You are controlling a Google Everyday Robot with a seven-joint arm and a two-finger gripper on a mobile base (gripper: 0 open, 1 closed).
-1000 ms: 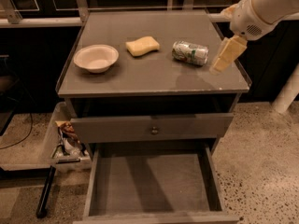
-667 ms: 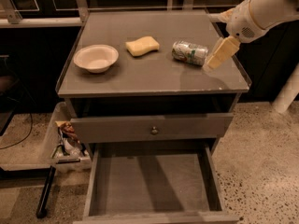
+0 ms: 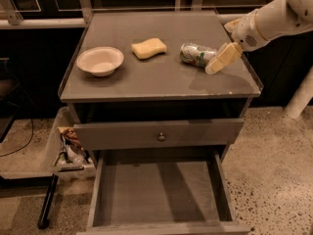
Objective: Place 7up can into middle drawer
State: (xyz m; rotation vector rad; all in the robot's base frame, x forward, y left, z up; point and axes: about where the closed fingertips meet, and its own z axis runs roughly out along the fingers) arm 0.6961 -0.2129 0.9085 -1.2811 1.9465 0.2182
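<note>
At your far left, a pale plastic bin point(image 3: 51, 148) of tangled clutter sits on the speckled floor, against the side of the grey, matte-topped desk point(image 3: 161, 80). On the desk's left part you see a shallow round cream bowl point(image 3: 100, 60). To its right, well apart, lies a soft yellow sponge with rounded edges point(image 3: 148, 48).

Below the top, a flat grey drawer front with a small round knob point(image 3: 158, 137) is closed. Under it the wide, shallow grey middle drawer point(image 3: 156, 199) stands pulled out, showing you a plain floor and low side walls.

Right of the sponge, the silvery 7up can with green and red print point(image 3: 197, 54) lies on its side on the desktop. The cream-coloured gripper point(image 3: 217, 65) slants down at the can's right end, touching it or just beside it. The gripper is wide open. Its white arm reaches in from your upper right.
</note>
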